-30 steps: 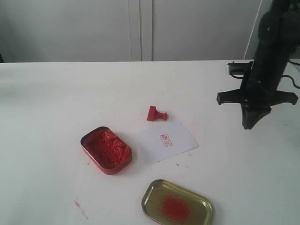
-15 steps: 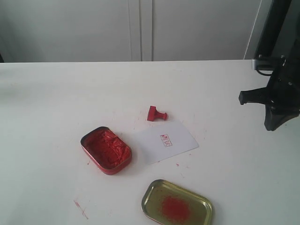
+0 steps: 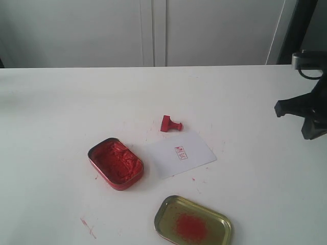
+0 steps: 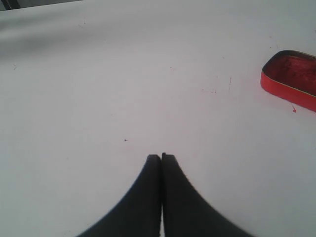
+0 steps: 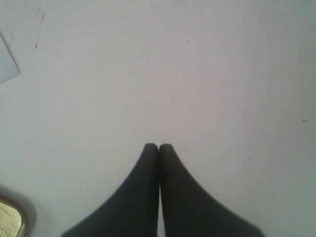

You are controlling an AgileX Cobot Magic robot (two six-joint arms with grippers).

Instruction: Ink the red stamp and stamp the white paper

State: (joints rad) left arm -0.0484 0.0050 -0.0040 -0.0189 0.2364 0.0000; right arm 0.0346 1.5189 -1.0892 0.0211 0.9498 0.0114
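The tiny red stamp [image 3: 170, 124] lies on its side on the table, just beyond the far edge of the white paper [image 3: 180, 153]. The paper carries a small red square imprint [image 3: 181, 152]; one corner of the paper [image 5: 7, 61] shows in the right wrist view. My right gripper [image 3: 311, 133] hangs at the right edge of the exterior view, far from the stamp, and its fingers [image 5: 159, 146] are shut on nothing. My left gripper [image 4: 161, 157] is shut and empty over bare table; it does not show in the exterior view.
An open red tin of red ink paste [image 3: 116, 163] sits left of the paper, also seen as the red tin [image 4: 291, 78] in the left wrist view. A gold tin lid [image 3: 193, 221] with a red smear lies near the front edge; the lid's rim [image 5: 11, 218] shows beside my right gripper.
My right arm has drawn back to the right, away from the stamp and paper, almost out of the exterior view. Stamp, paper and tins have not moved.
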